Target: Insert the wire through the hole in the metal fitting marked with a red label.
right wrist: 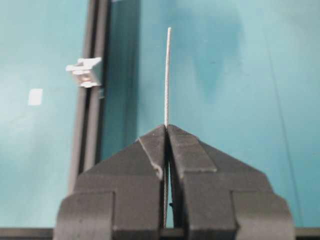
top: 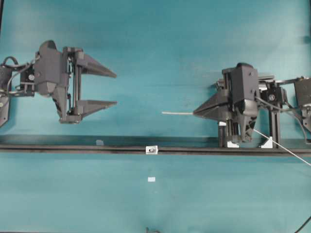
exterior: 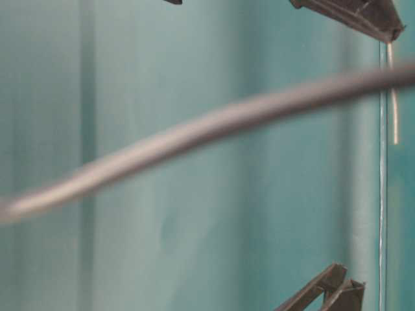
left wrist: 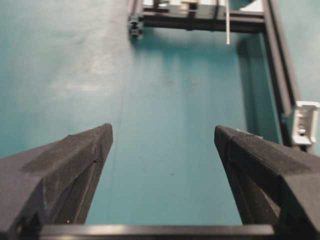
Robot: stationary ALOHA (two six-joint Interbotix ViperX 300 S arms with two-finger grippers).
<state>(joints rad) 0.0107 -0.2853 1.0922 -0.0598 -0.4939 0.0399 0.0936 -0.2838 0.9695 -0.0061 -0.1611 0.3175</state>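
My right gripper is shut on the wire, a thin silvery strand. A short length sticks out leftward past the tips, and the rest trails off to the lower right. The metal fitting, a tiny whitish block, sits on the black rail, nearer the front and left of the wire's tip. Its hole shows as a dark centre spot. No red label is visible. My left gripper hangs open and empty at the far left, well apart from the wire.
The long black rail crosses the teal table. A black frame with white brackets stands under the right arm. A pale tape square lies in front of the rail. A blurred grey strand crosses the table-level view.
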